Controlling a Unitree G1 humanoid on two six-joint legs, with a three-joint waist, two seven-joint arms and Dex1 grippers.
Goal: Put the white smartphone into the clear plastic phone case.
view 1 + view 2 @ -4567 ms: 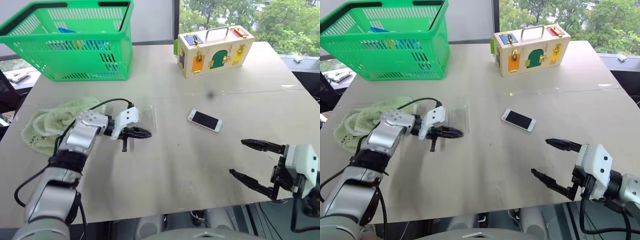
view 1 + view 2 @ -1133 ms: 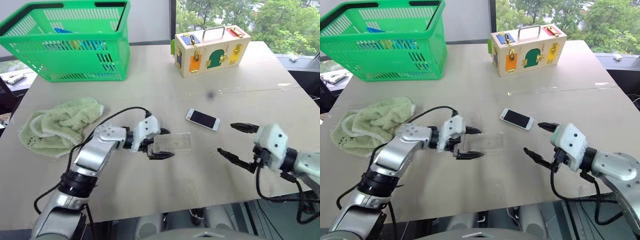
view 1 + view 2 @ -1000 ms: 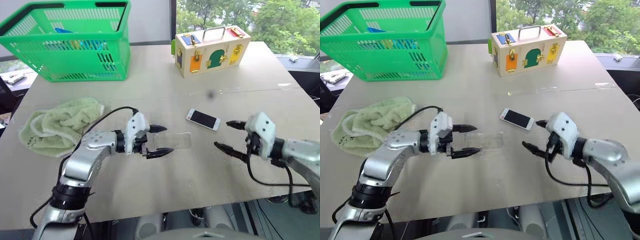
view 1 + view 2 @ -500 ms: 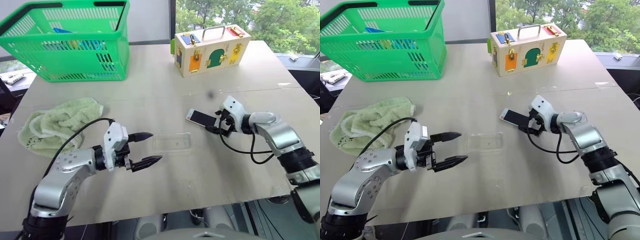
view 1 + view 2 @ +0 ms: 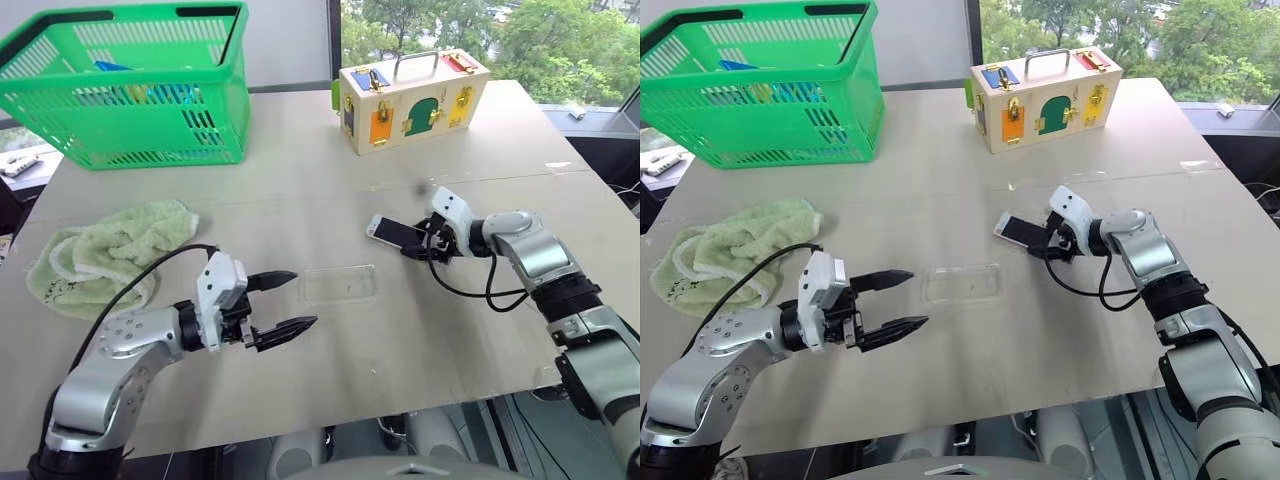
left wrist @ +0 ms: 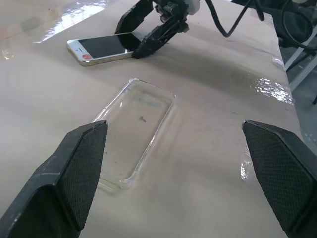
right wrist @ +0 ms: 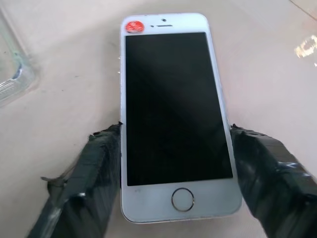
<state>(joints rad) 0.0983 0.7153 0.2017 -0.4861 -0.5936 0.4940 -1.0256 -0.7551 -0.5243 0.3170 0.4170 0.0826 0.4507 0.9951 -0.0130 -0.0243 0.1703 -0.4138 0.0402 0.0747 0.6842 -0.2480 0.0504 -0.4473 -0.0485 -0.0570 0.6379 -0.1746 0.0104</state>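
The white smartphone (image 5: 395, 231) lies screen up on the table, right of centre. My right gripper (image 5: 415, 243) has come in from the right over the end with the home button. In the right wrist view its taped fingers (image 7: 99, 168) press against both long edges of the smartphone (image 7: 173, 109). The clear plastic phone case (image 5: 340, 284) lies open side up at the middle of the table, left of the phone and apart from it. My left gripper (image 5: 303, 298) hovers open just left of the case (image 6: 136, 126), holding nothing.
A green basket (image 5: 130, 90) stands at the back left and a wooden lock box (image 5: 410, 100) at the back centre. A green towel (image 5: 105, 250) lies bunched at the left. The table's front edge (image 5: 330, 410) runs close below both arms.
My right gripper has moved forward and left to the phone and closed onto its sides. My left gripper has drawn back from the case, which stays on the table.
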